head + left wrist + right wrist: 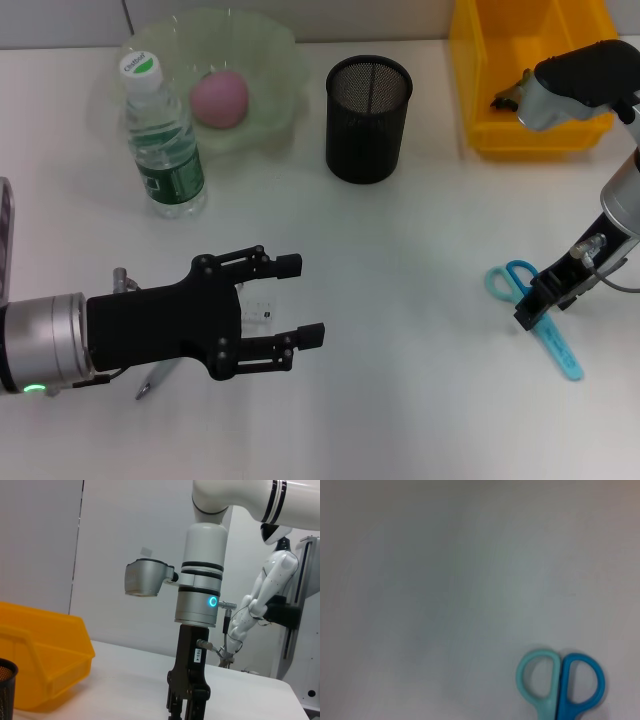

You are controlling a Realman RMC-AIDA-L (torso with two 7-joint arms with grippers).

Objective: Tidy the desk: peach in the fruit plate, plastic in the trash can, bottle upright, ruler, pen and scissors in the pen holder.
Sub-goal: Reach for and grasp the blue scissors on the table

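You had the right tool (pixel 530 305) low over the scissors (pixel 540 320) at the right of the head frame, its dark fingers down on them just below the handle rings where the covered blade begins; whether those fingers were closed on the scissors or only straddling them cannot be told from any view. That spot looks chosen so the scissors could be lifted blade-down into the pen holder (pixel 369 118), which stood empty-looking at upper centre. The left tool (pixel 268 315) hovered at lower left with its fingers spread wide and holding nothing, placed above the ruler (pixel 255 305), which showed only as a clear sliver between the fingers, and the pen (pixel 155 380), whose tip poked out beneath the arm; that suggests it was staged for those two. The peach (pixel 219 97) already lay in the fruit plate (pixel 265 40) at upper left, and the bottle (pixel 160 135) stood upright just in front of it, so those jobs look finished. The trash can (pixel 480 110) sat at upper right, partly hidden by the right arm, and no plastic could be made out. The right wrist view gave you a closer look at what the head view also showed: both handle rings lying flat on the bare counter (pixel 420 250), one pale and one deeper blue. The left wrist view instead showed the right arm from the side, standing nearly vertical over the counter.
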